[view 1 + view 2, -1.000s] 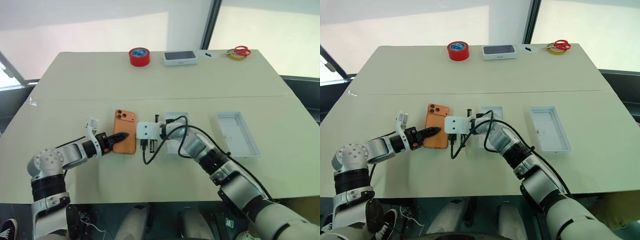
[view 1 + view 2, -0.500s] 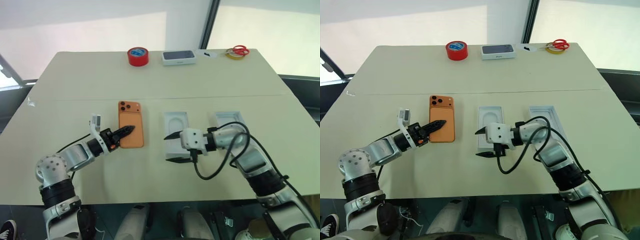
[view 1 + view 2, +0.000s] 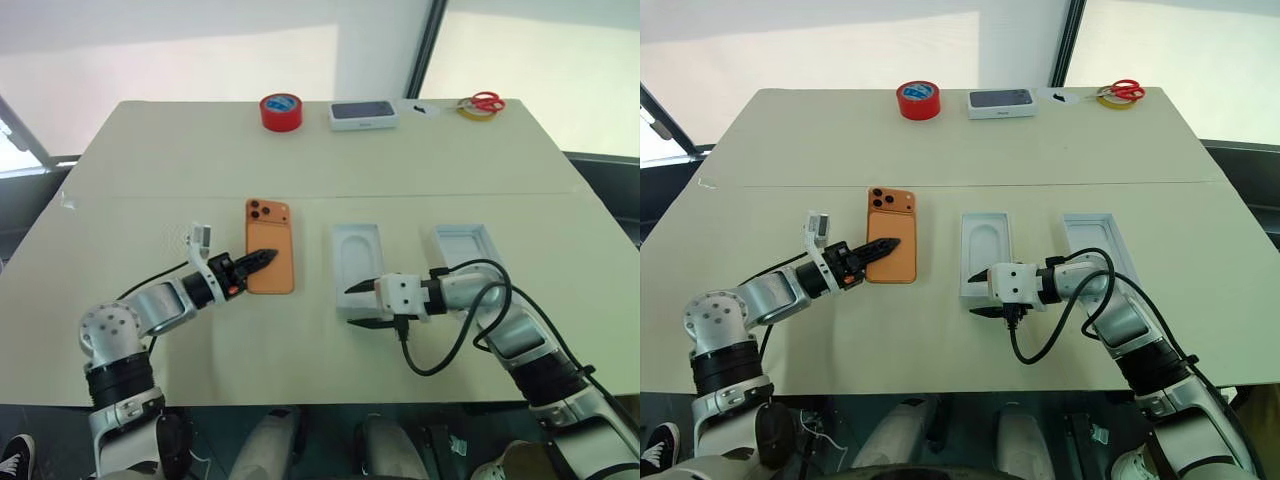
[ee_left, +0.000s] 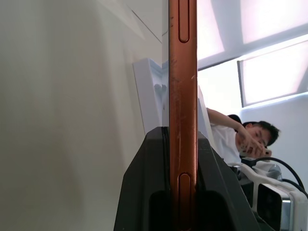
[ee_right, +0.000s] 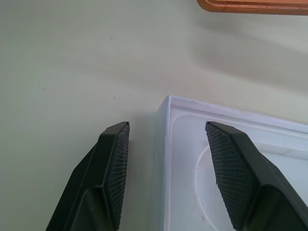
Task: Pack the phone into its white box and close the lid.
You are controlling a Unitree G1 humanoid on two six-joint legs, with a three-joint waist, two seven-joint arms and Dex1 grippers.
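My left gripper [image 3: 263, 259] is shut on the near end of the orange phone [image 3: 270, 240]. In the left wrist view the phone's edge [image 4: 183, 72] stands between the two fingers [image 4: 154, 159]. The white box [image 3: 357, 300] lies right of the phone, with a white oval-recessed insert [image 3: 357, 255] in it. At the box's near left corner [image 5: 166, 103] my right gripper [image 3: 359, 305] is open. One of its fingers [image 5: 113, 163] is over the table and the other over the insert. The lid [image 3: 462, 240], white inside, lies further right, partly behind my right arm.
At the table's far edge are a red tape roll [image 3: 281, 111], a small white box with a dark top [image 3: 363, 114] and scissors [image 3: 483, 101]. A black cable [image 3: 440, 360] loops from my right wrist. A person [image 4: 245, 139] sits beyond the table's right side.
My right gripper left the phone's right side, opened, and swung right and nearer to the box's near corner. The left gripper kept its hold and shifted the phone slightly right.
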